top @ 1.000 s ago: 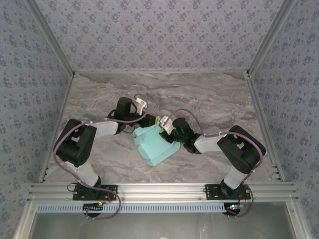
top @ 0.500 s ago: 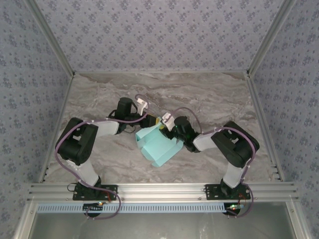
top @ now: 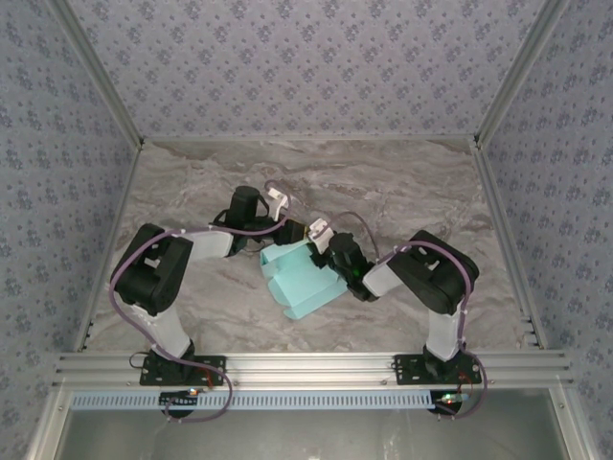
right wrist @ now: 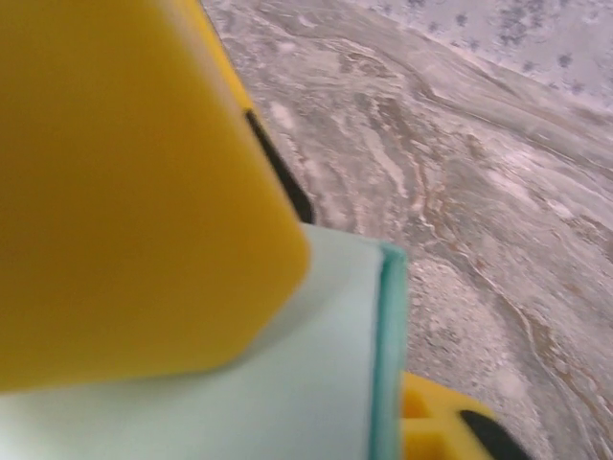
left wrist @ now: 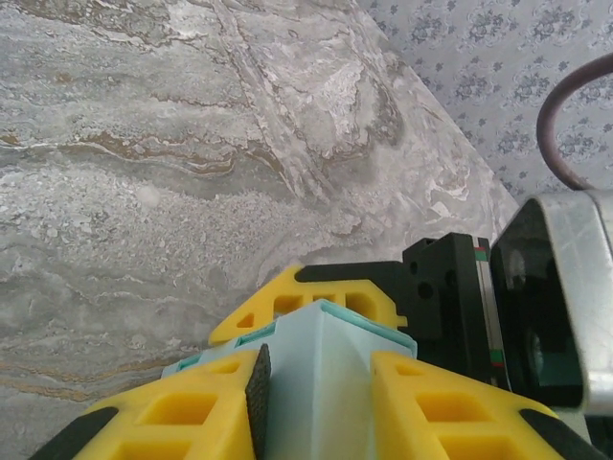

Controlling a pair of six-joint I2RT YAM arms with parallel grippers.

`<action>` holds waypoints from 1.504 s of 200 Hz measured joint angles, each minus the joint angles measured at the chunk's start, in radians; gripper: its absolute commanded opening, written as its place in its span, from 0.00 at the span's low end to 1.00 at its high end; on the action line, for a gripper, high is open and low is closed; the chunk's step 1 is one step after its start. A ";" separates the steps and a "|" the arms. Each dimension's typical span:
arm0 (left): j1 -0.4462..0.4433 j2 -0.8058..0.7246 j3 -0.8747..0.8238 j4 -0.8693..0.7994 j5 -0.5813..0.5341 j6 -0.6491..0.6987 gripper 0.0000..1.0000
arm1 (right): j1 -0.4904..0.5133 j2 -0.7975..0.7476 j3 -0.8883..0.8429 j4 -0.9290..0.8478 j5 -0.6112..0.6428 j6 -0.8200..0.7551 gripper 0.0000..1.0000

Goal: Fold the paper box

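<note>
The paper box [top: 303,279], mint card partly folded with raised walls, lies on the marble table between the two arms. My left gripper [top: 291,233] reaches its far upper edge from the left. In the left wrist view its yellow fingers [left wrist: 182,412] close on a folded ridge of the card [left wrist: 330,383]. My right gripper [top: 314,245] comes in from the right at the same upper edge. In the right wrist view a card wall [right wrist: 316,383] sits pinched between a large yellow finger [right wrist: 124,192] and a lower one [right wrist: 445,422]. The right gripper's finger [left wrist: 321,297] shows just beyond the card.
Grey marble tabletop [top: 402,192] is enclosed by patterned walls at the back and sides. An aluminium rail [top: 306,366] runs along the near edge, holding both arm bases. Open surface lies behind and to the far sides of the box.
The right arm's elbow has swung left toward the box, and its gripper has pushed in along the upper edge. The left gripper has edged right. The box has shifted slightly.
</note>
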 measured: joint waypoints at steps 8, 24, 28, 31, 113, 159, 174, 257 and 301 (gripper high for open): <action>0.000 0.000 0.002 0.001 0.000 -0.003 0.32 | 0.011 0.000 0.001 -0.001 0.039 0.014 0.12; -0.002 0.000 0.002 0.002 0.000 -0.007 0.32 | 0.027 0.002 0.001 -0.003 0.097 0.039 0.18; -0.002 0.001 0.003 0.002 0.000 -0.008 0.32 | 0.031 0.003 0.001 -0.005 0.111 0.044 0.18; -0.003 0.001 0.003 0.002 0.000 -0.009 0.32 | 0.032 0.003 0.001 -0.006 0.120 0.043 0.18; -0.008 0.014 0.018 -0.007 -0.015 -0.033 0.33 | 0.038 -0.003 -0.021 -0.020 0.218 0.047 0.41; -0.008 0.018 0.043 -0.057 -0.015 -0.032 0.33 | 0.020 -0.061 -0.111 0.017 0.136 0.009 0.48; -0.008 0.018 0.046 -0.063 -0.014 -0.032 0.33 | 0.007 -0.066 -0.135 0.053 0.083 -0.002 0.51; -0.007 0.022 0.052 -0.063 -0.016 -0.033 0.33 | -0.031 -0.063 -0.071 0.095 0.048 -0.010 0.31; 0.004 0.026 0.060 -0.070 -0.034 -0.029 0.41 | -0.028 -0.041 -0.043 0.076 0.052 0.024 0.34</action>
